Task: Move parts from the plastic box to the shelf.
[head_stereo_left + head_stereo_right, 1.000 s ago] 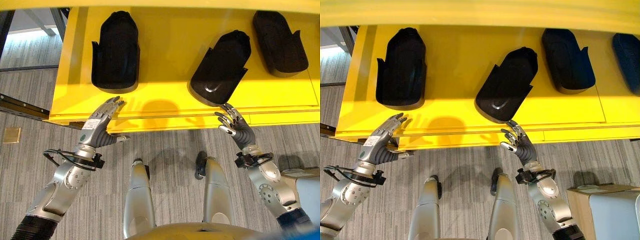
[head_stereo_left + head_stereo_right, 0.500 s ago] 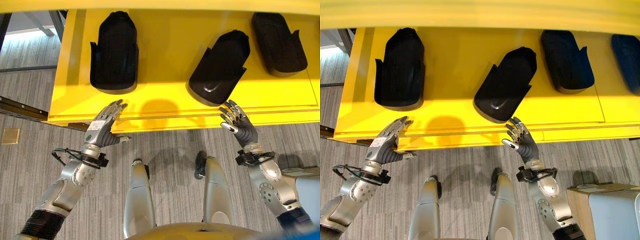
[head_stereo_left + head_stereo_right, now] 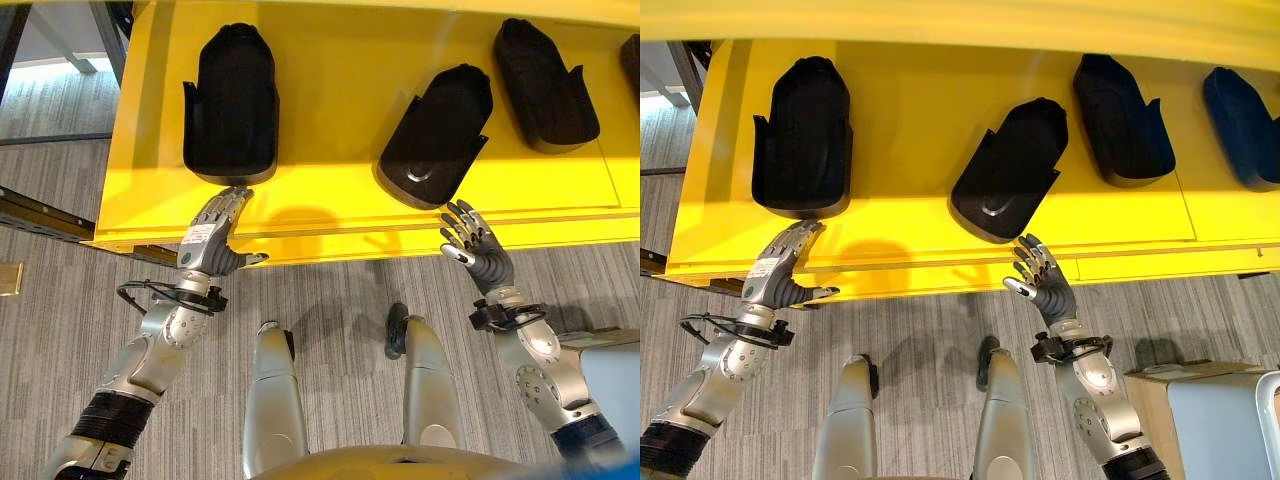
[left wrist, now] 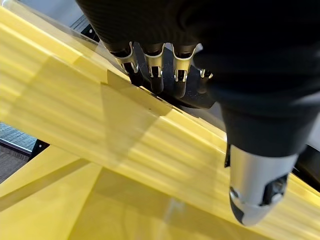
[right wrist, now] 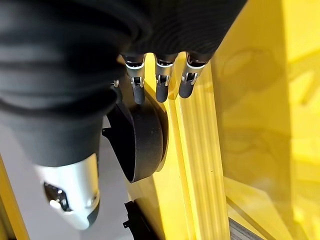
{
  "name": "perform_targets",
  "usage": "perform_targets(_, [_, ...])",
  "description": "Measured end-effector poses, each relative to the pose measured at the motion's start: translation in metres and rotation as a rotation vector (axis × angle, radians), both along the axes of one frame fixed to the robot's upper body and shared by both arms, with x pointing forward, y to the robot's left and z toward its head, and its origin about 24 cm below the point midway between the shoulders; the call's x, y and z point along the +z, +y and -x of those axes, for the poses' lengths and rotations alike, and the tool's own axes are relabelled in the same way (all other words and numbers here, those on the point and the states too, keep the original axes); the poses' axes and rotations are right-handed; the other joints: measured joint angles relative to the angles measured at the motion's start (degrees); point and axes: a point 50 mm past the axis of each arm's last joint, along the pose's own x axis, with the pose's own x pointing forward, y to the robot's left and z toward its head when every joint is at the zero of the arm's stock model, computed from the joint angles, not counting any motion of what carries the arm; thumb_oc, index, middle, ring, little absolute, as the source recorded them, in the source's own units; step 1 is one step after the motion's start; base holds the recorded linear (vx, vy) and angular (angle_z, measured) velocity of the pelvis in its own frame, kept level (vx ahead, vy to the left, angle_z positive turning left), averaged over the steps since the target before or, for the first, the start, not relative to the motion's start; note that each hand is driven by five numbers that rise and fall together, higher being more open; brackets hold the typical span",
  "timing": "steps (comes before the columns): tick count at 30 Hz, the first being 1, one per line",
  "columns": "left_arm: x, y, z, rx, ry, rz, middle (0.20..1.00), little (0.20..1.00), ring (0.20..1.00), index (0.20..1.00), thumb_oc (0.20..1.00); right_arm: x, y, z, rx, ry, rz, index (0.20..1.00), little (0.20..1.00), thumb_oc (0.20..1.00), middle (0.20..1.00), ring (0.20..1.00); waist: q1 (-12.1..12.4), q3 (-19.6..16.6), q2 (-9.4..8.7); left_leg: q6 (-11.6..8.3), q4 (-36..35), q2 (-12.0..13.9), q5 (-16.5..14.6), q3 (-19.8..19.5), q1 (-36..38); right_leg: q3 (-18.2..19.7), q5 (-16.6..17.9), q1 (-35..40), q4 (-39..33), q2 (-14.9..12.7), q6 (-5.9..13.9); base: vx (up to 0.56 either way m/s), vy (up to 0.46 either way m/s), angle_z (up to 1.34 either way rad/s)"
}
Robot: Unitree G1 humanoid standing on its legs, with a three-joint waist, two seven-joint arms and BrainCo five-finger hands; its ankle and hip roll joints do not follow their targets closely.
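A wide yellow shelf [image 3: 340,60] spans the top of the head views, w/ grey striped carpet [image 3: 330,290] below its front edge. Black moulded parts lie on the shelf in a row. The far-left part [image 3: 230,100] sits upright and straight, near the shelf's left end. The middle part [image 3: 437,135] lies tilted, its rounded lower end close to the shelf's front edge. A third part [image 3: 545,85] sits to the right of it, farther back, and a fourth part [image 3: 1243,125] shows at the right edge of the right eye view.

At lower right stands a grey box [image 3: 1220,425] w/ a tan corner beside it.

Left hand [image 3: 212,240] is at the shelf's front edge, just below the far-left part, fingers straight and relaxed, fingertips reaching toward that part, holding nothing. Can't tell whether they touch it. Right hand [image 3: 475,250] is just below the middle part, fingers spread wide, empty, not touching the part.
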Motion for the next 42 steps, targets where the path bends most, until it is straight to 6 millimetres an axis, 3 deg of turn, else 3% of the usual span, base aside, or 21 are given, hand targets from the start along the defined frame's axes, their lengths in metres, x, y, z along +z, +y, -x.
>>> perform_targets(42, [0.006, 0.006, -0.022, 0.105, -0.052, -0.050, 1.000, 1.000, 1.000, 1.000, 1.000, 0.001, 0.002, -0.002, 0.008, 0.005, 0.002, 1.000, 1.000, 1.000, 1.000, 1.000, -0.94, -1.55, -0.19, 0.52, 0.91, 0.75, -0.23, 1.96, -1.57, 1.55, 1.89, -1.68, -2.35, 0.84, 0.69, 0.00, 0.004, -0.02])
